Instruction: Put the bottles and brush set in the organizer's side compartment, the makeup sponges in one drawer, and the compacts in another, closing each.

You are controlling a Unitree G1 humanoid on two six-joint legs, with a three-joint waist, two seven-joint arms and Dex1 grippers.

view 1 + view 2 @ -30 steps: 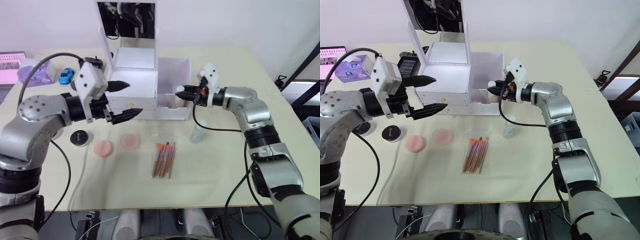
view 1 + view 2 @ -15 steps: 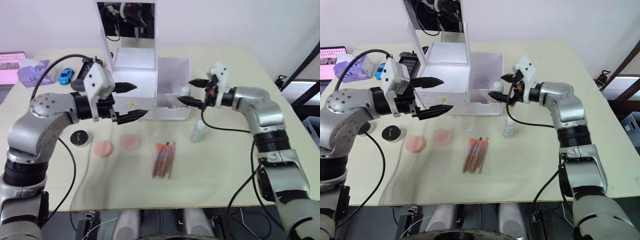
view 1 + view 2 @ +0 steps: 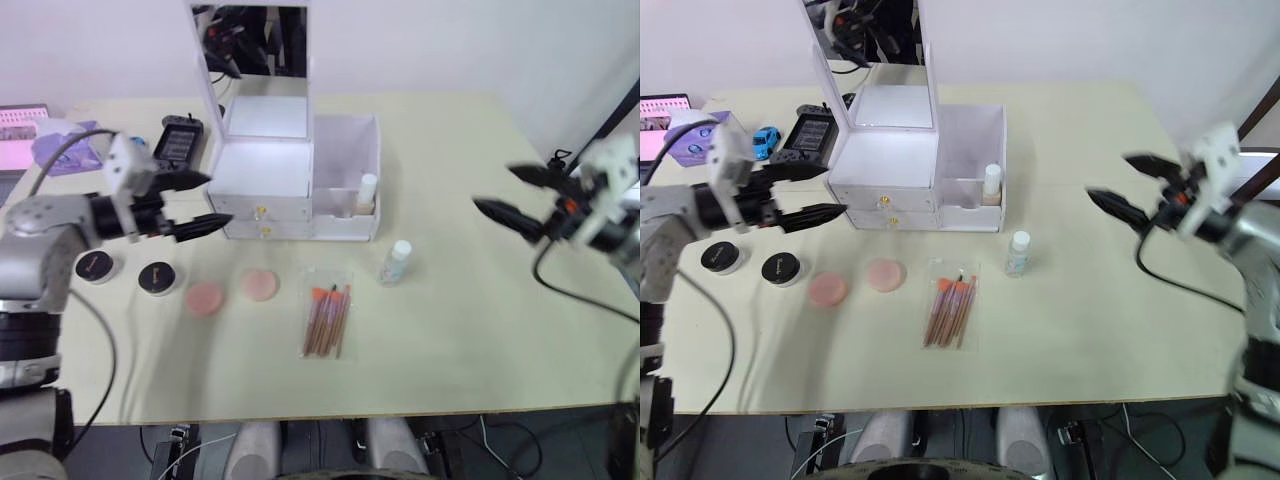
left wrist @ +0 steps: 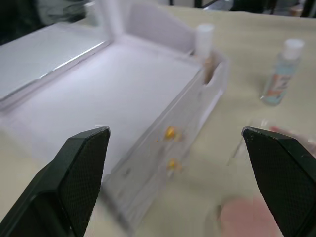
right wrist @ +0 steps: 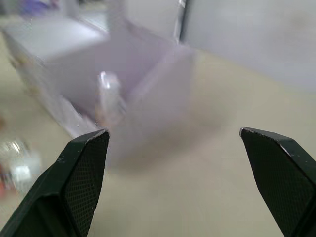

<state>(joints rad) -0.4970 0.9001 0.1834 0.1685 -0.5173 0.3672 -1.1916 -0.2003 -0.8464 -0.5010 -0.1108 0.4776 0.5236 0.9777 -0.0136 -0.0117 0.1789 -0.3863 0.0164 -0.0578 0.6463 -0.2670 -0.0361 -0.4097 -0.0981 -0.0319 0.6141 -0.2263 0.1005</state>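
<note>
The white organizer [image 3: 262, 170] stands mid-table with its mirror upright and both gold-knobbed drawers pushed in. The beige bottle [image 3: 367, 192] stands inside the side compartment [image 3: 346, 150]. Just right of the organizer, the round clear bottle [image 3: 397, 262] is upright on the table. The brush set [image 3: 327, 316] lies in front, with two pink makeup sponges [image 3: 204, 297] [image 3: 260, 284] and two black compacts [image 3: 157, 277] [image 3: 93, 266] to its left. My left gripper [image 3: 215, 198] is open beside the drawers. My right gripper [image 3: 495, 188] is open and empty, far right of the organizer.
A purple tissue box [image 3: 62, 146], a blue toy car [image 3: 764, 141] and a black handheld device [image 3: 180, 142] sit at the back left. The table's right edge [image 3: 560, 200] runs close to my right gripper.
My right gripper opened, left the beige bottle in the side compartment and drew back far to the right. My left arm pulled back to the left.
</note>
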